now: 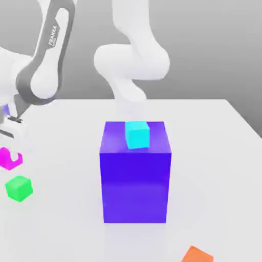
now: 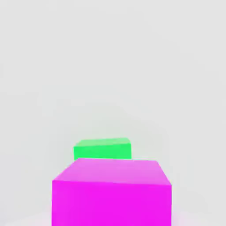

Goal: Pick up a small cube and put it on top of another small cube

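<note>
Magenta-pink small cube (image 1: 8,158) sits at the exterior view's far left edge, directly beneath the arm's wrist. Gripper (image 1: 7,148) reaches down onto it there; the jaws are drawn together and, as far as this view gives it, clamped on the cube, which looks raised just off the white table (image 1: 215,169). Green cube (image 1: 19,188) lies near, just toward the camera from the held one, apart from it. Cyan cube (image 1: 137,134) rests on top of the big blue-violet block (image 1: 135,179) at table centre, well to the exterior view's right. An orange block (image 1: 197,254) shows at the lower edge.

Hand view: small cube (image 2: 111,192) fills the foreground, square to the camera, close under the hand. Green cube (image 2: 102,148) shows just beyond it, its top face clear, edges roughly parallel to the held cube's.

Judgement: the green cube is the nearer stacking target. The coming move turns on that short offset; carry across, centre above, lower.
</note>
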Controlling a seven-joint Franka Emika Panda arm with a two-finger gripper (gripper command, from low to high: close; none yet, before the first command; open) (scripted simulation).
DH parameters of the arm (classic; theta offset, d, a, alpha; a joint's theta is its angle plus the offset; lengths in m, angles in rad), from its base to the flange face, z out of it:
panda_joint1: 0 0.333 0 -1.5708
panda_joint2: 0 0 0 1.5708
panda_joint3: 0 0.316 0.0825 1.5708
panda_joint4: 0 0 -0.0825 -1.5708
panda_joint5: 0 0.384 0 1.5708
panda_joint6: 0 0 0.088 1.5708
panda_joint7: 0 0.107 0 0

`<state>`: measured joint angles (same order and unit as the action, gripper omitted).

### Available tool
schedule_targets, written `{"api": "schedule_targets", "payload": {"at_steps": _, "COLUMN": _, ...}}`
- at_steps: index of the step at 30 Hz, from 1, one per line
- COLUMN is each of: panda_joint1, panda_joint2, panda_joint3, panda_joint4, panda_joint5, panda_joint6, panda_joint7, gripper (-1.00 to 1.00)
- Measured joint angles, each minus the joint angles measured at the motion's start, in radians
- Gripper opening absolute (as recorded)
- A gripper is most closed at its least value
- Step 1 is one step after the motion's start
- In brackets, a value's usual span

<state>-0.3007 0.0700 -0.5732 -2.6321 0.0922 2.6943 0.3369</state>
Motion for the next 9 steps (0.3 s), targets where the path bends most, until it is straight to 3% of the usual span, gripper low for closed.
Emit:
{"api": "schedule_targets", "payload": {"at_steps": 6, "panda_joint1": -0.068, "panda_joint2": 0.139, "panda_joint3": 0.103, "panda_joint4": 0.01, "panda_joint5": 0.194, "panda_joint6": 0.104, "panda_joint7": -0.141, "gripper": -1.0}}
{"api": "schedule_targets", "payload": {"at_steps": 7, "panda_joint1": -0.08, "panda_joint2": 0.156, "panda_joint3": 0.12, "panda_joint4": 0.011, "panda_joint5": 0.217, "panda_joint6": 0.117, "panda_joint7": -0.157, "gripper": 1.0}}
{"api": "schedule_targets", "payload": {"at_steps": 9, "panda_joint1": -0.08, "panda_joint2": 0.156, "panda_joint3": 0.12, "panda_joint4": 0.011, "panda_joint5": 0.217, "panda_joint6": 0.117, "panda_joint7": -0.157, "gripper": 1.0}}
